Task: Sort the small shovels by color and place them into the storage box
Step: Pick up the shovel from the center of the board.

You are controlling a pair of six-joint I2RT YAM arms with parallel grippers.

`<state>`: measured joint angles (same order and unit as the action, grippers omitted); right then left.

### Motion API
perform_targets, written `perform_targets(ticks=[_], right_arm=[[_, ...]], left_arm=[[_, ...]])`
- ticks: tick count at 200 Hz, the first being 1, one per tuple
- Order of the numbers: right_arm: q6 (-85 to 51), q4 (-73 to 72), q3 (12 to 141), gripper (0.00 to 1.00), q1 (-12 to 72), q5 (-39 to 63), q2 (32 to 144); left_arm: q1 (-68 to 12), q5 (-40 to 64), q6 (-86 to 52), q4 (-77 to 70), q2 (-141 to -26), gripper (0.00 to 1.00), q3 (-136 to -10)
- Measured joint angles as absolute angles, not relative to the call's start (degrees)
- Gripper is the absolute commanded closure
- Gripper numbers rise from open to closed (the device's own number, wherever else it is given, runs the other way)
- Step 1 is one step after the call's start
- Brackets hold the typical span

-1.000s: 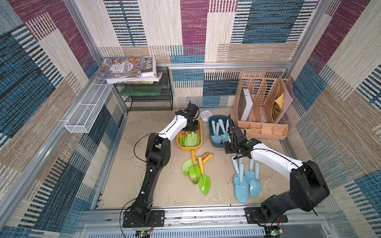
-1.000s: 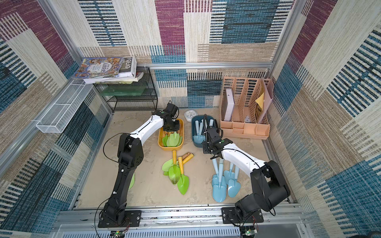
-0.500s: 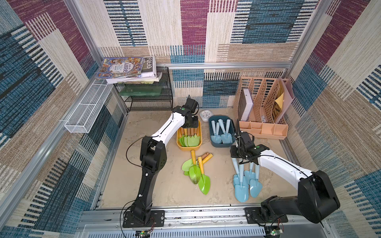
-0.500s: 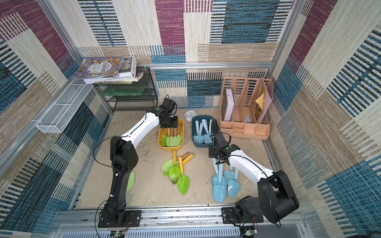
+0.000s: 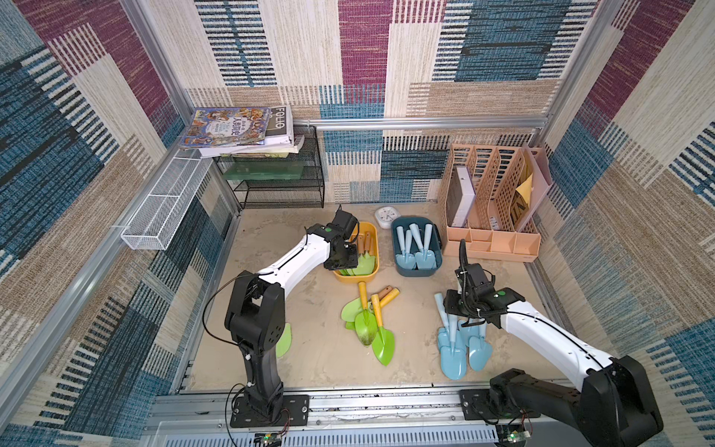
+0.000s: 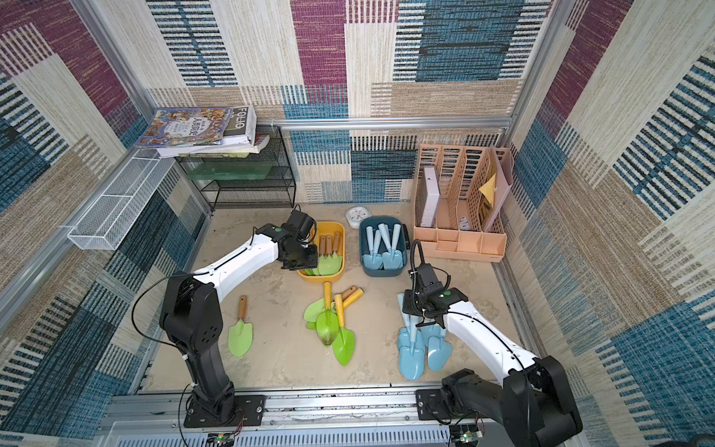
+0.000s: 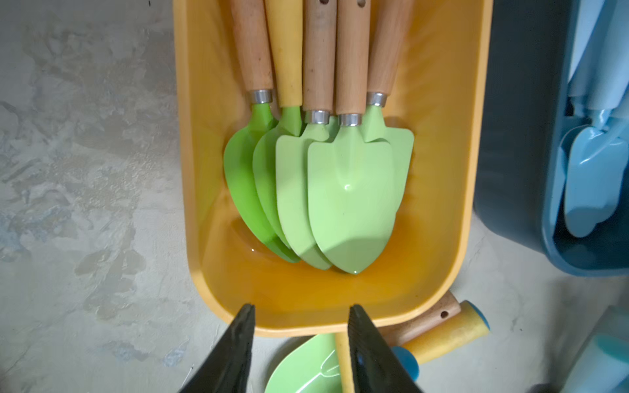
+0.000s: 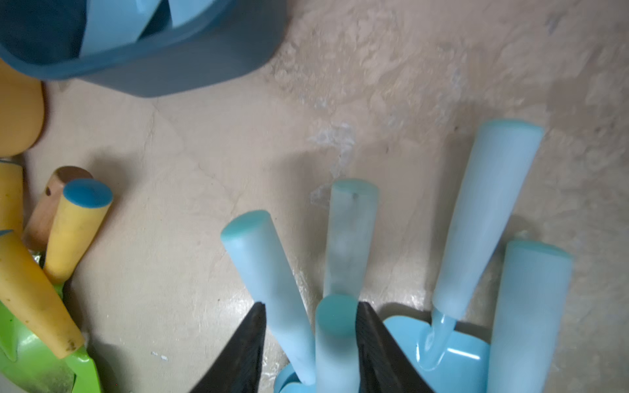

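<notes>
Several green shovels with wooden or yellow handles lie in the yellow box. My left gripper hovers open over the box's near end with nothing between its fingers. Light blue shovels lie in the dark blue box. More green shovels are piled on the table, and one lies alone by the left arm's base. My right gripper is open over the loose blue shovels, with two of their handles between its fingers.
A peach file organizer stands at the back right. A black mesh shelf topped with books stands at the back left, with a white wire basket on the left wall. A small white clock sits behind the boxes.
My right arm has drawn back from the blue box to the loose blue shovels. My left gripper has moved from the yellow box's far end toward its near end.
</notes>
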<state>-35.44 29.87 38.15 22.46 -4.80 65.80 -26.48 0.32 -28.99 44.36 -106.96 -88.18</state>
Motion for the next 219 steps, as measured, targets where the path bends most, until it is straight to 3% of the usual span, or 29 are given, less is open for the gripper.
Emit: perform_targets(ticks=[99, 148, 219], right_arm=[[-38.87, 31.55, 34.24, 0.61, 22.57, -1.21, 67.26], [-39.18, 28.16, 33.21, 0.79, 22.68, 0.08, 68.53], [-39.66, 23.75, 36.88, 0.83, 22.2, 0.69, 74.26]], left_arm=[[-26.48, 1.45, -30.11, 43.0, -105.03, 0.53, -85.91], [-26.48, 1.43, -30.22, 43.11, -105.03, 0.53, -85.8], [-26.48, 1.15, -30.2, 43.33, -104.86, 0.53, -84.93]])
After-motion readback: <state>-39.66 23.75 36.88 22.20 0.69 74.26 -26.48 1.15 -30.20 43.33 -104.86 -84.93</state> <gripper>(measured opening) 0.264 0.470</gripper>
